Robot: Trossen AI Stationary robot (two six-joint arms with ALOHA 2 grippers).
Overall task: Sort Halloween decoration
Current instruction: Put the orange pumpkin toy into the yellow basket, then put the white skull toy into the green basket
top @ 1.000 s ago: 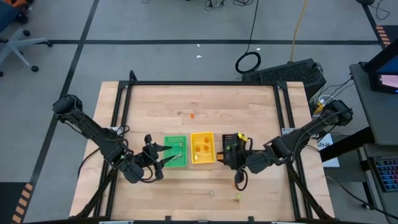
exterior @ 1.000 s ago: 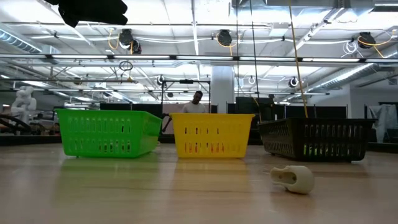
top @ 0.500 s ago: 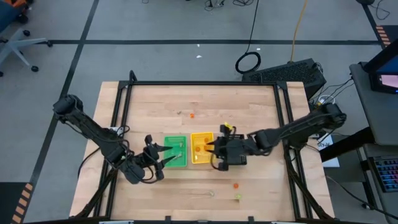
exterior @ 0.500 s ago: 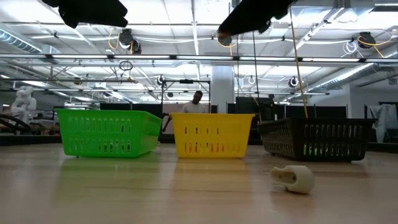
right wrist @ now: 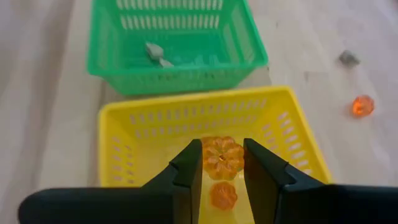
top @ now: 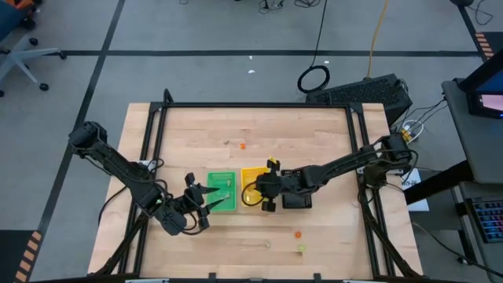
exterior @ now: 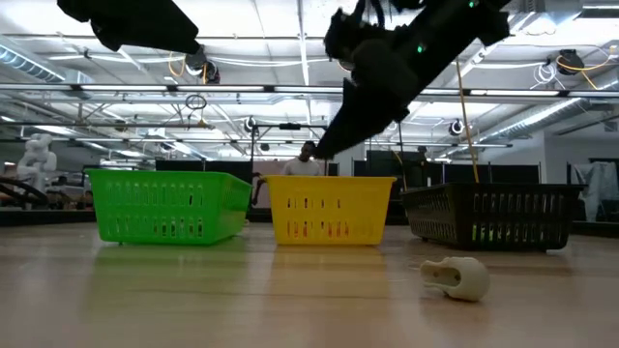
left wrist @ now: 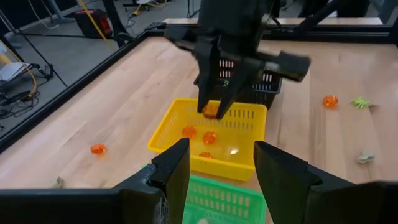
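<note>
Three trays stand in a row at the table's middle: green (top: 222, 191), yellow (top: 251, 191) and black (exterior: 493, 215). My right gripper (right wrist: 221, 157) hangs over the yellow tray, shut on an orange pumpkin trinket (left wrist: 210, 111). More orange trinkets (left wrist: 209, 137) lie on the yellow tray's floor. A pale trinket (right wrist: 155, 53) lies in the green tray. My left gripper (left wrist: 217, 167) hovers open at the green tray's near left corner, with nothing between its fingers. Loose trinkets lie on the wood: orange (top: 299, 233), yellow-green (top: 301, 248), orange (top: 243, 145). My right gripper pinches the orange pumpkin's two opposite sides (right wrist: 211, 155) between its two fingers. The fingers slant down from the table's right side. The pumpkin hangs clear above the yellow tray's floor, over another orange piece (right wrist: 222, 195).
A pale whitish trinket (exterior: 456, 275) lies on the wood close to the near edge. My right arm (top: 338, 167) reaches across the black tray. A black rail frame (top: 259, 105) runs along the table's far and side edges. A person stands in the room beyond the trays.
My right gripper has swung from the near right part of the table toward the left and far side, past the black tray, and has sunk and rolled over the yellow tray, still shut on the orange pumpkin.
</note>
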